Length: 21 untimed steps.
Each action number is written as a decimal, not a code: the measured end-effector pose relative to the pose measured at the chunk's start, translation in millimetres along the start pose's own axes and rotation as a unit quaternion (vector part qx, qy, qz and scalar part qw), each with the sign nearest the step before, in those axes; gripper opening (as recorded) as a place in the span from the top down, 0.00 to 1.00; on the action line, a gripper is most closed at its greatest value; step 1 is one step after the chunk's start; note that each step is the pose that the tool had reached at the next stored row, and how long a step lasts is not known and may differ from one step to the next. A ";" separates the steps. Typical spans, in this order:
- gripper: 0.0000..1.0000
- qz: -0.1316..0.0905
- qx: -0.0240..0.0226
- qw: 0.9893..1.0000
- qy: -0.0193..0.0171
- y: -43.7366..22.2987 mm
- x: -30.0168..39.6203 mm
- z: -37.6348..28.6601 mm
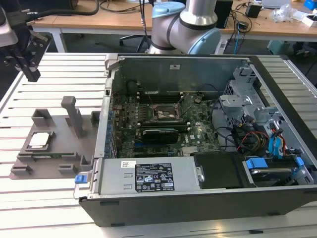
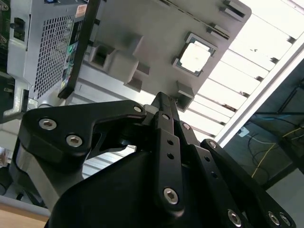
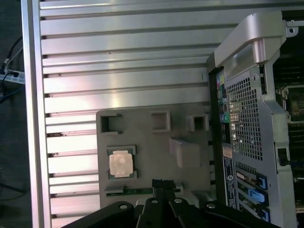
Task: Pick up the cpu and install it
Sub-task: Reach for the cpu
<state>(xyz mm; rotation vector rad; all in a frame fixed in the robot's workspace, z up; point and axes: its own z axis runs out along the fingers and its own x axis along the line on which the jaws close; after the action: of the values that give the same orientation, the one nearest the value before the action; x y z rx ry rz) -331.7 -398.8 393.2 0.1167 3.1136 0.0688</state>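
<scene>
Exterior view: the tool (image 1: 33, 77) hangs over the slatted metal desk (image 1: 59, 69) at the view's far left. It is closed and grips nothing. The arm (image 1: 190, 25) it belongs to rises behind the open computer case (image 1: 173, 62).

The cpu (image 1: 39, 140) lies flat, silver top up, in a square pocket of a gray plastic holder (image 1: 59, 148). This holder sits on the desk just beside the case, on the exterior view's left of it. The tool is well apart from the cpu, higher up and farther back.

Inside the case the green motherboard (image 1: 193, 134) lies bare, with the square socket frame (image 1: 166, 113) near its middle and a long black card (image 1: 158, 134) just in front of that. The socket holds no chip that I can make out. A metal power supply (image 1: 114, 176) along the near wall carries a black label (image 1: 153, 179) with white print; the writing cannot be read.

Both wrist views look past the tool (image 2: 161, 97) (image 3: 164, 183), whose tips meet. Beyond them the cpu (image 2: 195, 56) (image 3: 120, 164) sits in the holder (image 2: 156, 33) (image 3: 147, 147), untouched.
</scene>
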 end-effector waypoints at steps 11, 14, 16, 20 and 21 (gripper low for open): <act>0.89 0.000 0.000 1.000 0.000 -2.2 29.1 -0.8; 0.89 0.000 0.000 1.000 0.000 -2.7 36.5 -1.0; 0.89 0.000 0.000 1.000 0.000 -3.0 40.6 -1.1; 0.89 0.000 0.000 1.000 0.000 -3.6 48.6 -1.3; 0.89 0.000 0.000 1.000 0.000 -3.8 50.5 -1.4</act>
<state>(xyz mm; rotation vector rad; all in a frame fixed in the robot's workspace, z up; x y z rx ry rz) -382.4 -398.8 393.2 0.1166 3.1136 0.0688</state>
